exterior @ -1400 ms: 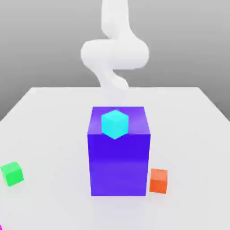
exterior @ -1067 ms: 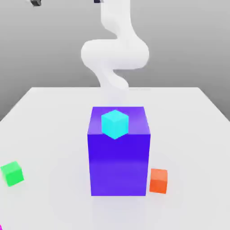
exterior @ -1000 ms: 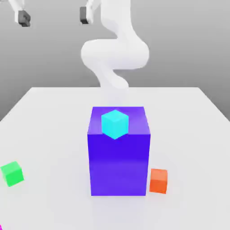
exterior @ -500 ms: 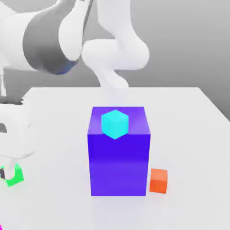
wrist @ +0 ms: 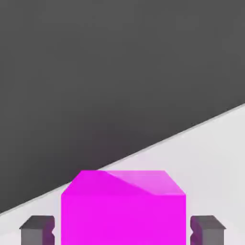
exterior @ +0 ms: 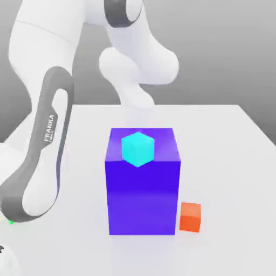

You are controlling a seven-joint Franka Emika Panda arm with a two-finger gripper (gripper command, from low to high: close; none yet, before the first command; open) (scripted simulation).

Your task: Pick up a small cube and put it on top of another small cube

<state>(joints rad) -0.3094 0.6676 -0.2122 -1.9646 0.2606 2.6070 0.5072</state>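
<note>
Gripper [wrist: 122,229] is now open around magenta cube [wrist: 123,210] at table [exterior: 226,140] edge; grasp not yet done. Farther off, cyan cube [exterior: 138,148] is seen atop tall blue block [exterior: 143,194], orange cube [exterior: 190,216] beside it.

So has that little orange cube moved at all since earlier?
No. The orange cube sits at the same spot beside the big blue block, on the exterior view's right.

I am looking at a big blue block [exterior: 143,197] sitting in the middle of the white bench [exterior: 226,161]. It is standing upright. The bench is meeting a plain grey wall [exterior: 226,48] at its far edge.
</note>
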